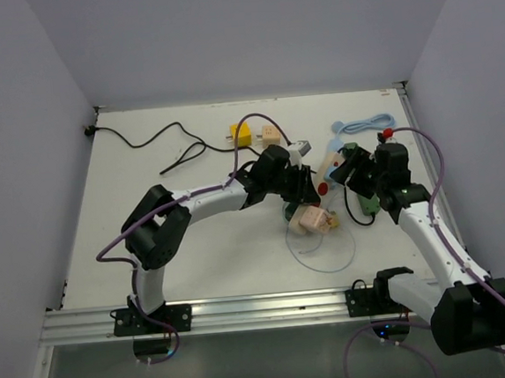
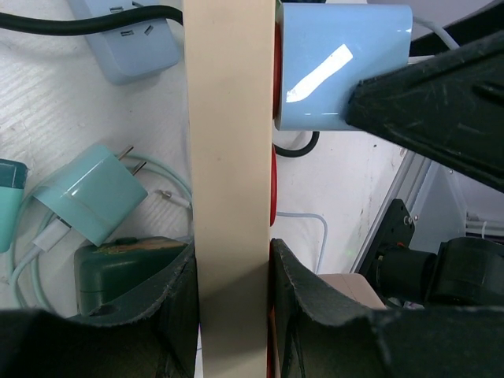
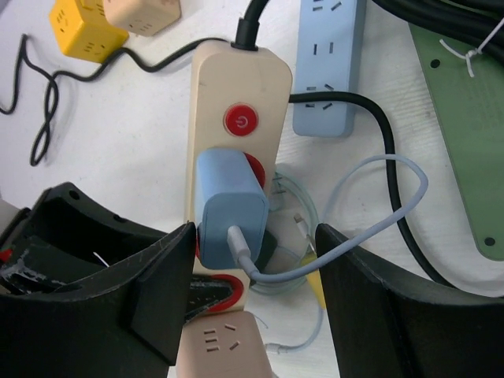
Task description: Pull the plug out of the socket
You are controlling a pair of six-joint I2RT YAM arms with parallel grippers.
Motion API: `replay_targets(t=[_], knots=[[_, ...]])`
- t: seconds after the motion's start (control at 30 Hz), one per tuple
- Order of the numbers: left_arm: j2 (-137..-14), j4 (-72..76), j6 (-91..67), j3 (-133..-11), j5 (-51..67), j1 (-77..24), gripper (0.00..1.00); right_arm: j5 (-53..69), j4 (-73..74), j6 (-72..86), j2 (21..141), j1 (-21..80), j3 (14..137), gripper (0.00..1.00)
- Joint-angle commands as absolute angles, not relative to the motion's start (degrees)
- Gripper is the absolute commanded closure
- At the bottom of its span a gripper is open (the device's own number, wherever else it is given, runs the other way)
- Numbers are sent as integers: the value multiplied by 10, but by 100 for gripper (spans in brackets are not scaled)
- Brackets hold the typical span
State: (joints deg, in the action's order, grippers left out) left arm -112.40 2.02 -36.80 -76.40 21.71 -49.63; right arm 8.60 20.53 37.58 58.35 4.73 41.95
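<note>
Plug (image 3: 228,201) on socket (image 3: 240,83), amid right pincer (image 3: 253,236)

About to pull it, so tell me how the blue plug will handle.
The blue plug looks hard and glossy, so it may slip when gripped. Its thin cable loops loosely, so it is likely floppy and adds little drag.

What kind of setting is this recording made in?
Probably a robotics lab test cell: a white table boxed in by plain walls, an aluminium mounting rail, and a beige power strip and yellow plug cube as props.
</note>
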Motion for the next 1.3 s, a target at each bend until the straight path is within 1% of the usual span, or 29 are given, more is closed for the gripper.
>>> replay_targets(t=[0.0, 0.1, 0.27, 0.37, 0.4, 0.47, 0.5, 0.57, 0.6, 0.67, 0.7, 0.77, 0.8, 0.83, 0.87, 0.93, 1.0, 1.03, 1.07, 1.2, 1.23, 1.27], knots=[[-1061, 101, -365, -768, 250, -499, 100, 80, 130, 409, 575, 45, 406, 35], [-1058, 110, -377, -758, 250, -501, 100, 67, 82, 432, 562, 45, 383, 36], [-1062, 117, -381, -757, 252, -505, 100, 76, 62, 453, 577, 46, 378, 39], [-1065, 121, -382, -761, 253, -508, 100, 88, 47, 461, 584, 46, 368, 46], [-1066, 120, -381, -764, 252, -509, 100, 90, 43, 463, 584, 46, 365, 52], [-1073, 116, -379, -770, 249, -510, 100, 96, 44, 465, 582, 46, 364, 60], [-1075, 108, -377, -773, 244, -511, 100, 97, 50, 464, 580, 46, 367, 67], [-1085, 94, -362, -786, 225, -513, 100, 105, 63, 459, 576, 46, 376, 74], [-1093, 72, -352, -797, 216, -515, 100, 107, 69, 453, 574, 46, 381, 79], [-1100, 57, -343, -803, 189, -517, 100, 105, 95, 445, 569, 46, 395, 84], [-1108, 36, -333, -815, 178, -520, 100, 103, 103, 439, 566, 47, 399, 89], [-1117, 2, -314, -835, 124, -526, 100, 92, 130, 433, 562, 47, 412, 92], [-1128, -48, -292, -859, 102, -536, 100, 90, 139, 425, 561, 47, 417, 95], [-1134, -67, -282, -872, 61, -542, 100, 87, 147, 421, 561, 47, 422, 96], [-1139, -103, -273, -885, 41, -547, 100, 84, 159, 418, 561, 47, 429, 97], [-1155, -126, -259, -911, 6, -557, 100, 83, 166, 413, 561, 47, 434, 98], [-1161, -143, -256, -921, 3, -561, 100, 80, 181, 408, 560, 47, 444, 98], [-1163, -149, -256, -923, -25, -562, 100, 80, 185, 406, 560, 47, 447, 99], [-1164, -153, -256, -924, -28, -562, 100, 79, 192, 405, 558, 47, 453, 99], [-1165, -141, -271, -919, -3, -560, 100, 74, 202, 396, 553, 47, 459, 99], [-1163, -127, -280, -911, 45, -557, 100, 77, 201, 396, 549, 47, 458, 99], [-1158, -80, -292, -898, 76, -554, 100, 78, 192, 393, 547, 46, 452, 99]])
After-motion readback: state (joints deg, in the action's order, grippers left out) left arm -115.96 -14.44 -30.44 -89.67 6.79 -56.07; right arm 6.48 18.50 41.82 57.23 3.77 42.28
